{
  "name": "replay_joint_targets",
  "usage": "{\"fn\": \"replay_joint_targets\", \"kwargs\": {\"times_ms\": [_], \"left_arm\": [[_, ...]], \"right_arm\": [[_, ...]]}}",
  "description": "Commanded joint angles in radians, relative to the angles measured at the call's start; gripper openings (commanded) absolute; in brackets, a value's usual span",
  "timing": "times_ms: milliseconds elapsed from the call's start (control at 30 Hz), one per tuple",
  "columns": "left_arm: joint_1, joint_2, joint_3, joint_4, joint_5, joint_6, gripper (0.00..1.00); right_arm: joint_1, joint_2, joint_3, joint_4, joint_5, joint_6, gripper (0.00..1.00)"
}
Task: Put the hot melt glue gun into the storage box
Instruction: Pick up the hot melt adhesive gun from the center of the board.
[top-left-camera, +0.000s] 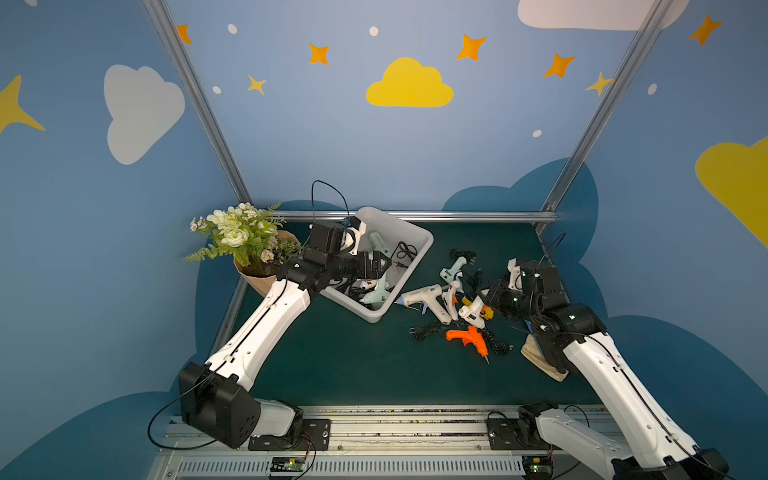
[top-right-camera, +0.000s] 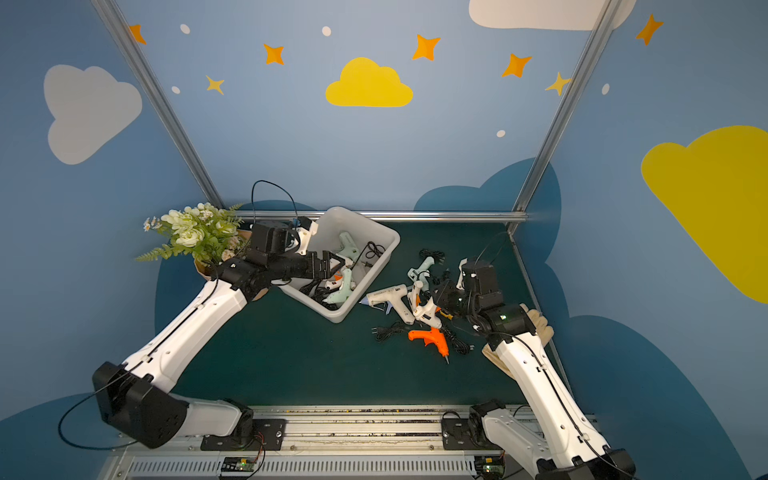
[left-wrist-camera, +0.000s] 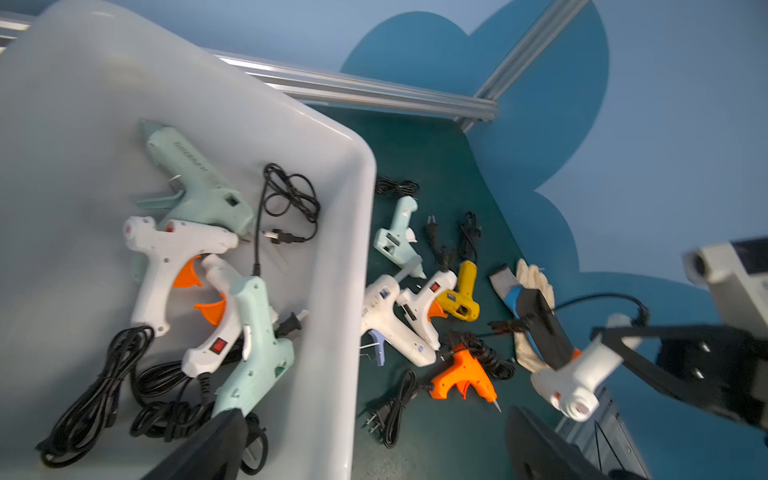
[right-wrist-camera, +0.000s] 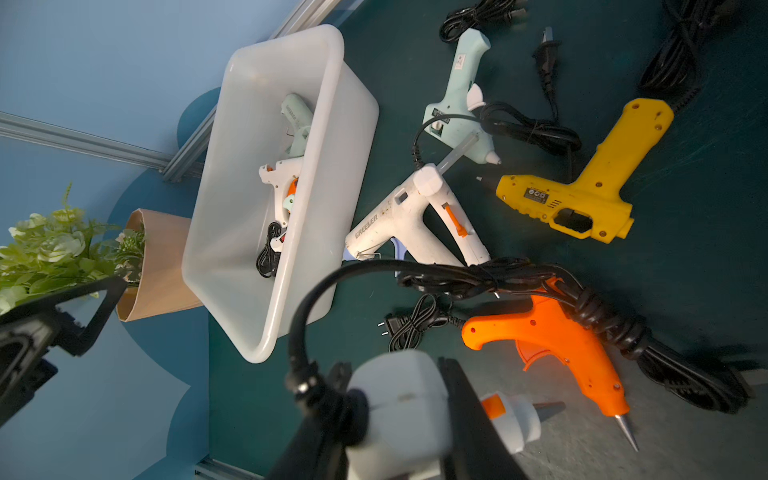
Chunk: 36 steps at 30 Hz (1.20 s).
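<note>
The white storage box (top-left-camera: 420, 246) (top-right-camera: 386, 245) stands at the back of the green mat, with several mint and white glue guns (left-wrist-camera: 195, 187) and black cords inside. My left gripper (top-left-camera: 384, 266) (top-right-camera: 338, 264) (left-wrist-camera: 374, 453) hovers over the box, open and holding nothing. To the right, my right gripper (top-left-camera: 487, 302) (top-right-camera: 441, 306) (right-wrist-camera: 399, 432) is shut on a white glue gun (right-wrist-camera: 399, 399) (left-wrist-camera: 582, 374), whose black cord trails away. Loose on the mat lie a large white gun (top-left-camera: 419, 297), a mint gun (top-left-camera: 454, 266), a yellow gun (right-wrist-camera: 582, 199) and an orange gun (top-left-camera: 467, 338).
A flower pot (top-left-camera: 253, 249) with white blooms stands just left of the box, beside my left arm. A pale glove (top-left-camera: 540, 359) lies under my right arm near the mat's right edge. Black cords and plugs (top-left-camera: 424, 332) tangle among the loose guns.
</note>
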<state>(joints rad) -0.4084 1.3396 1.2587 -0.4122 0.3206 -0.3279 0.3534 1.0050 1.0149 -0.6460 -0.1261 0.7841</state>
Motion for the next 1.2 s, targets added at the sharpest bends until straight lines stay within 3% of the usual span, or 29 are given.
{"fn": "replay_joint_targets", "kwargs": {"times_ms": [0, 167, 333, 467, 567, 900, 1167], "left_arm": [[-0.072, -0.099, -0.148, 0.251, 0.037, 0.09, 1.0], [-0.236, -0.206, -0.321, 0.448, 0.056, 0.23, 1.0], [-0.366, -0.162, -0.361, 0.517, 0.081, 0.289, 1.0], [-0.426, -0.069, -0.339, 0.578, 0.054, 0.291, 0.87], [-0.446, -0.014, -0.316, 0.609, 0.025, 0.29, 0.79], [-0.452, 0.116, -0.256, 0.682, 0.074, 0.203, 0.72], [-0.452, 0.186, -0.216, 0.679, 0.049, 0.153, 0.63]], "right_arm": [[0.007, 0.01, 0.001, 0.041, 0.008, 0.055, 0.0], [0.017, 0.03, -0.006, 0.079, -0.011, 0.099, 0.0], [0.04, 0.044, -0.001, 0.116, -0.03, 0.128, 0.0], [0.068, 0.046, 0.002, 0.134, -0.026, 0.146, 0.0], [0.086, 0.043, 0.008, 0.135, -0.014, 0.151, 0.0], [0.135, 0.053, 0.007, 0.176, 0.002, 0.178, 0.0], [0.176, 0.08, 0.032, 0.186, 0.014, 0.173, 0.0]]}}
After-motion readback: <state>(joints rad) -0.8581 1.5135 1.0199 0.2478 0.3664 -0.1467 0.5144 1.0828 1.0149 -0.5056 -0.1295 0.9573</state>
